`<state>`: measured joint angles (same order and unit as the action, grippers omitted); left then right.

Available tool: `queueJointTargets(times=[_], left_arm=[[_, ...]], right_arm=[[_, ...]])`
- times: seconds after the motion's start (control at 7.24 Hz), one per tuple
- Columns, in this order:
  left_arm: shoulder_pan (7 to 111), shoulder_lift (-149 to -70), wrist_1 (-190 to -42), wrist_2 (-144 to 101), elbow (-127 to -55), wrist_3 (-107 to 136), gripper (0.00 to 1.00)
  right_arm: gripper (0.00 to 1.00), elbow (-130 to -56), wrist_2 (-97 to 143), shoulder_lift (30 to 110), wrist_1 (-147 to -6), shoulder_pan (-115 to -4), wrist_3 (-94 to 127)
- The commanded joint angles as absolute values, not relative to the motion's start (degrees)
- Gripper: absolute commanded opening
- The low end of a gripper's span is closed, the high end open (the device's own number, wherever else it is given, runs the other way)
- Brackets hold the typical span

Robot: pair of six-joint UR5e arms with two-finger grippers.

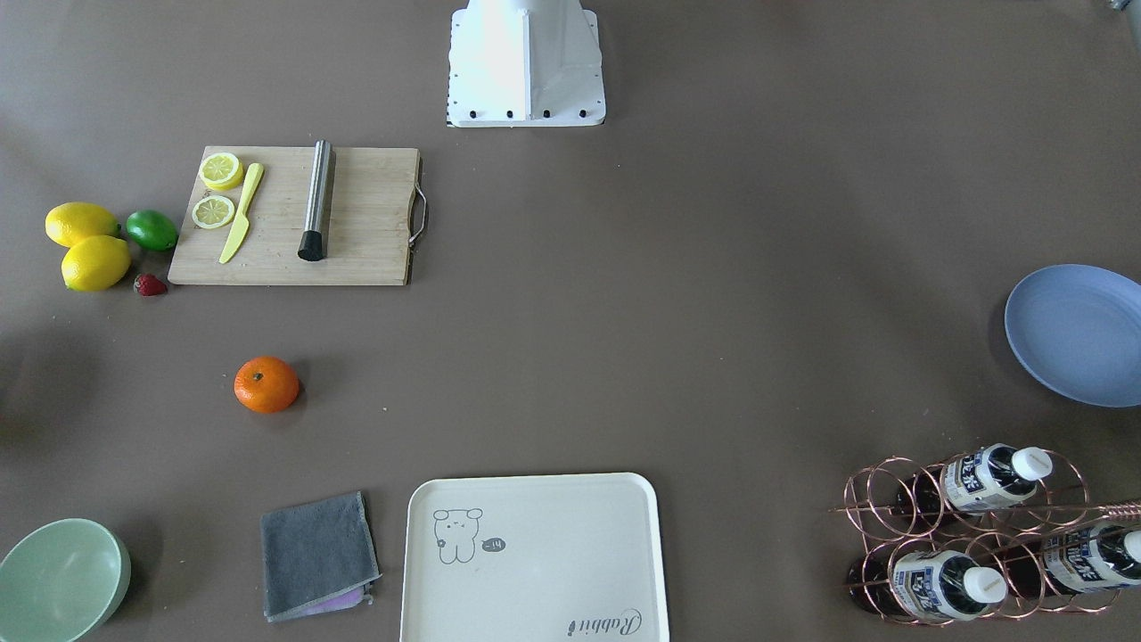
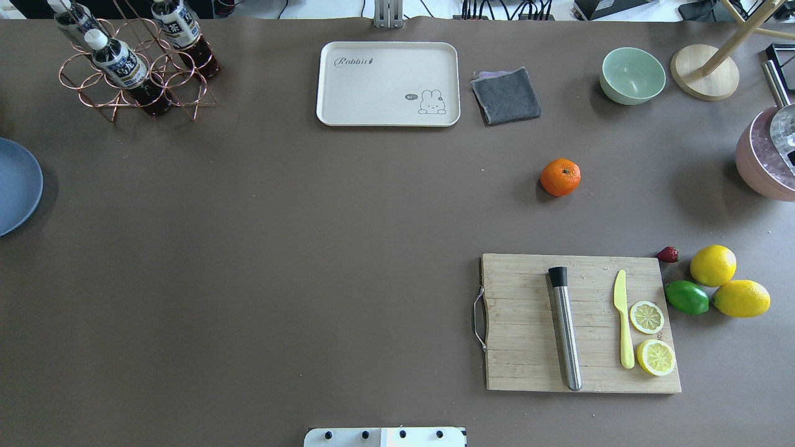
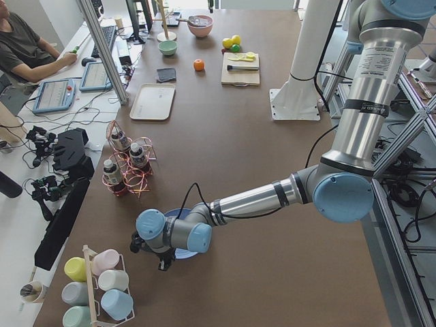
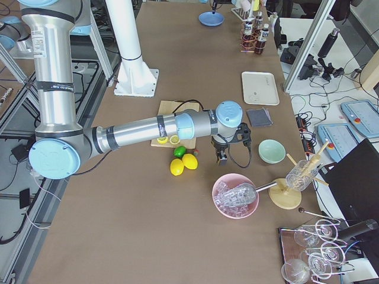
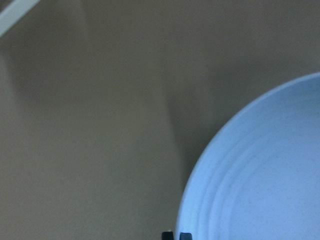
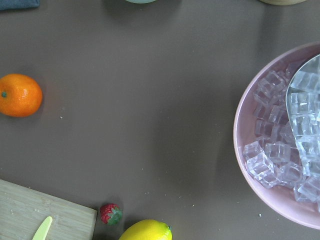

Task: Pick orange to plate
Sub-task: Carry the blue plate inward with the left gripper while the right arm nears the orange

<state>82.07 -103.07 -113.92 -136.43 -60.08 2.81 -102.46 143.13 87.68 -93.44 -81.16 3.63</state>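
Probably light, firm and apt to roll, the small round bright-orange mandarin point(image 2: 560, 177) wants pinching across its middle; the left gripper point(image 5: 176, 235) sits pressed together, while the right gripper is wide open.

The wooden cutting board point(image 2: 581, 323) lies flat on the tabletop point(image 2: 279, 248). It carries a steel rod with a black tip point(image 2: 565, 327), a yellow knife point(image 2: 623, 326) and two lemon slices point(image 2: 646, 316). A strawberry point(image 2: 667, 254), a lime point(image 2: 686, 297) and two whole lemons point(image 2: 712, 265) sit just off the edge opposite the board's metal handle. A cream tray point(image 2: 388, 84), a grey cloth point(image 2: 506, 95), a pale green bowl point(image 2: 632, 75) and a pink bowl of ice cubes point(image 2: 767, 161) stand well apart from the board. A copper wire rack holding bottles point(image 2: 133, 77) stands far from the board, on its handle side.
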Motion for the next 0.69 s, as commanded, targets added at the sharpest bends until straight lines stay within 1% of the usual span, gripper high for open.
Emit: queueJointTargets(times=[0.0, 0.28, 0.41, 0.55], left_arm=[[77.45, -103.54, -108.46, -144.12, -75.69, 21.16, 0.00], [69.92, -103.71, -109.07, -145.28, -87.30, 40.32, 0.00], [64.74, -105.19, -108.99, -144.94, -92.32, 49.74, 0.00], [60.16, -107.90, -110.29, -142.84, -94.55, 59.14, 0.00]], right_arm=[[0.99, -102.48, 141.25, 83.00, -93.43, -76.84, 12.67], [1.00, -101.70, 139.32, 75.19, -93.08, -68.77, 21.92], [1.00, -100.99, 135.74, 71.84, -92.90, -64.64, 25.97], [1.00, -100.12, 133.44, 69.37, -91.42, -61.12, 30.37]])
